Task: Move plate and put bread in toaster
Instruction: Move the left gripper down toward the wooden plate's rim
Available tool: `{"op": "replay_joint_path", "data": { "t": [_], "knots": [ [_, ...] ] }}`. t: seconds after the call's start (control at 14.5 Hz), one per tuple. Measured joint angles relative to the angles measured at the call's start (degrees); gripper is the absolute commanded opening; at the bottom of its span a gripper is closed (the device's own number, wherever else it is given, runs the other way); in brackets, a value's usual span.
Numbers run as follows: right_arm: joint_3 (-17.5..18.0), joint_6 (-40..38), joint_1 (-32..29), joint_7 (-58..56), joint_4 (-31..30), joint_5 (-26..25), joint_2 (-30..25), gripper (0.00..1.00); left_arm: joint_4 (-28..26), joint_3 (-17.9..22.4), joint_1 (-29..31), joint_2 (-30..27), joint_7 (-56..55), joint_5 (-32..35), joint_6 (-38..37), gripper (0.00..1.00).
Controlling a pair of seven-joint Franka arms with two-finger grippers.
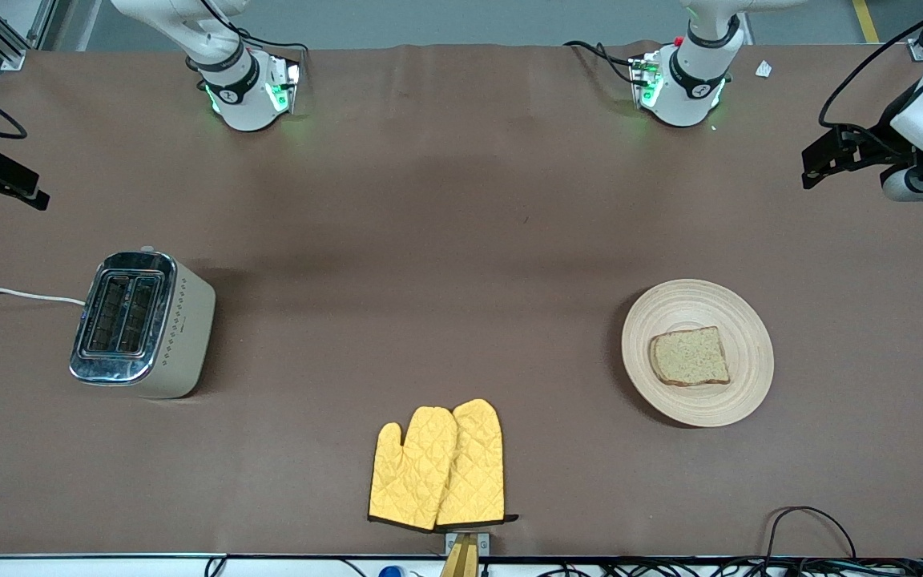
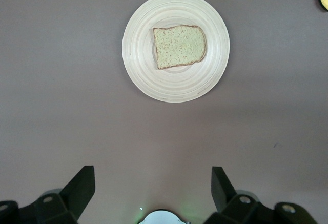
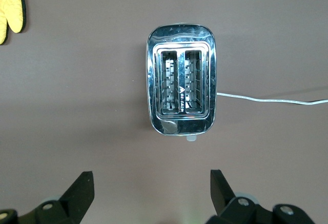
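On the plate (image 1: pixel 697 353) toward my left arm's end of the table lies the bread (image 1: pixel 690 357), and my left gripper (image 2: pixel 152 188) hangs high over bare table near it, fingers spread wide and empty. My right gripper (image 3: pixel 151 190) hangs just as open over bare table near the toaster (image 1: pixel 141 323), both slots empty. Two yellow mitts (image 1: pixel 437 465) lie between, nearer the front camera

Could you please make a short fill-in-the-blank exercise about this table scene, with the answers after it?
1. The bread lies on the ____.
2. Both slots of the toaster are ____.
3. The yellow mitts lie ____ to the front camera than the plate.
4. The left gripper and the right gripper are both ____.

Answers: plate; empty; nearer; open
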Motion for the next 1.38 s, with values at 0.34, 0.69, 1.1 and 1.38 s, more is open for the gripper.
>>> {"op": "replay_joint_path", "data": {
  "t": [0.34, 0.69, 1.1, 1.38],
  "knots": [
    [0.0, 0.0, 0.0, 0.0, 0.0, 0.0, 0.0, 1.0, 0.0, 0.1, 0.2, 0.1, 0.0, 0.0, 0.0, 1.0],
    [0.0, 0.0, 0.0, 0.0, 0.0, 0.0, 0.0, 1.0, 0.0, 0.6, 1.9, 3.5, 0.0, -2.4, 3.4, 1.0],
    [0.0, 0.0, 0.0, 0.0, 0.0, 0.0, 0.0, 1.0, -0.4, 0.9, 11.2, 12.4, 6.3, -9.1, 11.3, 1.0],
    [0.0, 0.0, 0.0, 0.0, 0.0, 0.0, 0.0, 1.0, -1.7, 1.0, 16.7, 18.3, 15.5, -13.7, 17.5, 1.0]
  ]
}}
